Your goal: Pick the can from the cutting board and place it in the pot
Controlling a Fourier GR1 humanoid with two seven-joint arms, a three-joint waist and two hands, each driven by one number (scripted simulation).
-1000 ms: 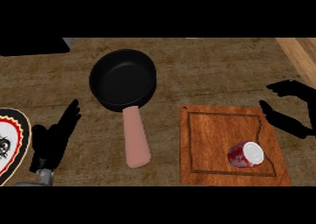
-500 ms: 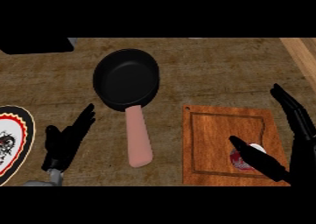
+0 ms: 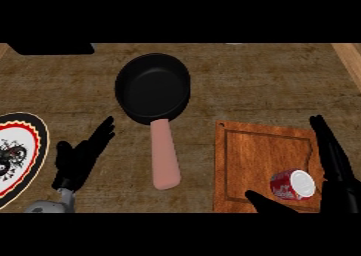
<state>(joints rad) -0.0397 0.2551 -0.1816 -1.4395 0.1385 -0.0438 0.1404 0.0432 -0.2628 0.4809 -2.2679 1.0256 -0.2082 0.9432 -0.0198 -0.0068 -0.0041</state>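
Two hands share a brown counter (image 3: 271,85), and what lies on it runs from large to small. Biggest is the cutting board (image 3: 260,155), under the right hand (image 3: 336,187) and just inboard of its fingers. Next comes the black pan (image 3: 153,90) with its pink handle, well off to that hand's left and farther out from the robot; it stands in for the pot. A patterned plate (image 3: 17,150) sits just outside the left hand (image 3: 79,159), which rests released, fingers up. Smallest is the red can (image 3: 292,185), standing upright on the board, between the right hand's straight fingers and its thumb; the hand is spread, not yet grasping. Since the can stands upright, a closing thumb could likely push it or tip it over before the fingers wrap it
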